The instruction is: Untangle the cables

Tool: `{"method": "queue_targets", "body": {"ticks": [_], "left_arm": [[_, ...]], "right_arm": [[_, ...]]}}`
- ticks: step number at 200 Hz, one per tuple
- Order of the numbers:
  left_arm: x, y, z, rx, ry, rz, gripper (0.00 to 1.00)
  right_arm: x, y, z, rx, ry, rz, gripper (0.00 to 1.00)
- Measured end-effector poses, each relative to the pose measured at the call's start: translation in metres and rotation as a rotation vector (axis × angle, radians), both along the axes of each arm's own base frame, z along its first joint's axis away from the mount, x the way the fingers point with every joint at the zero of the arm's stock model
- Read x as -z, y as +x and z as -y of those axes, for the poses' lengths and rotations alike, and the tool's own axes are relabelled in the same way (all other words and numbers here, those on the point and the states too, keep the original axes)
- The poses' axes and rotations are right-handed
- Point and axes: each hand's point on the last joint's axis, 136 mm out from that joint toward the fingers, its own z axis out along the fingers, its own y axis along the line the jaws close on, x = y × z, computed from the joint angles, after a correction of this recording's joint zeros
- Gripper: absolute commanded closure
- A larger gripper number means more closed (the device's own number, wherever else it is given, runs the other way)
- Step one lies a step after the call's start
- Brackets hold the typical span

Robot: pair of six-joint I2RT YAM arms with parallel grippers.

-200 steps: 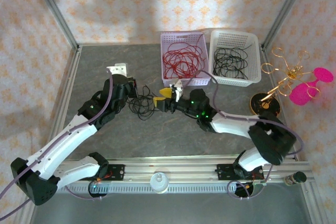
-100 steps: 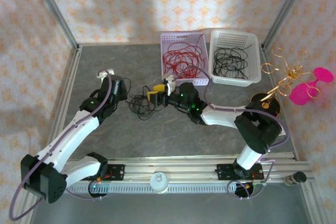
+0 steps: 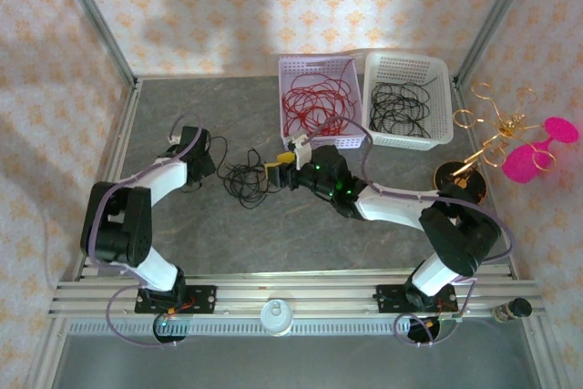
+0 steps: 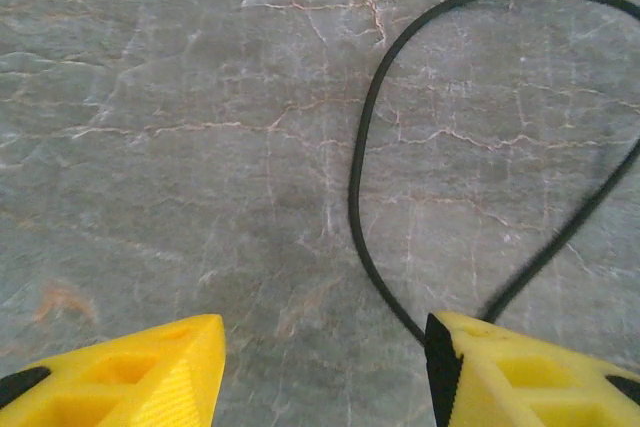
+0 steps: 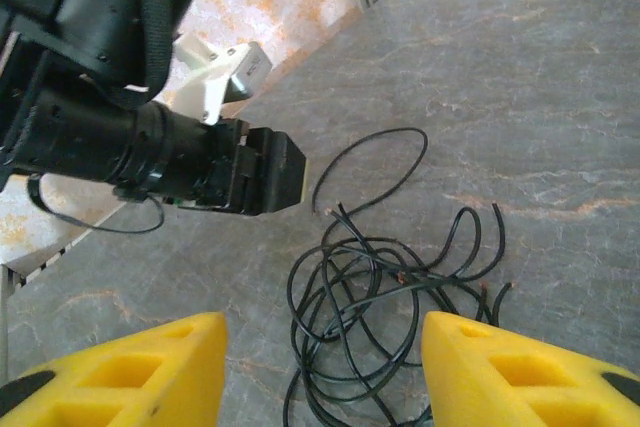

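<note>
In the overhead view, the loose tangle of cables (image 3: 244,181) lies on the table (image 3: 273,243). The left gripper (image 3: 208,164) is just to the tangle's left and the right gripper (image 3: 276,170) just to its right, each facing it. Behind the tangle and to its right, two baskets stand side by side: the nearer basket (image 3: 314,59) holds one coil of cable (image 3: 314,105), and the farther basket (image 3: 408,58), right of the first, holds a second coil (image 3: 401,105). Well to the right of the tangle, beyond both baskets, stands the wire-loop stand (image 3: 460,179).
</note>
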Motion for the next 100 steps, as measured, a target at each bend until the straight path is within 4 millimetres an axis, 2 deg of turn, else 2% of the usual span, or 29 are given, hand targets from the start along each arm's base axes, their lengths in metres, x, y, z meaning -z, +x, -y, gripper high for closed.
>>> {"method": "queue_targets", "body": {"ticks": [45, 75, 100], "left_arm": [[0.007, 0.036, 0.000, -0.003, 0.004, -0.002, 0.46], [0.015, 0.042, -0.003, -0.014, 0.027, -0.023, 0.49], [0.021, 0.040, -0.007, -0.024, 0.048, -0.053, 0.49]], "right_arm": [[0.013, -0.004, 0.005, 0.001, -0.031, -0.019, 0.47], [0.018, -0.005, 0.007, 0.006, -0.047, -0.021, 0.47], [0.018, -0.005, 0.008, 0.006, -0.049, -0.018, 0.47]]}}
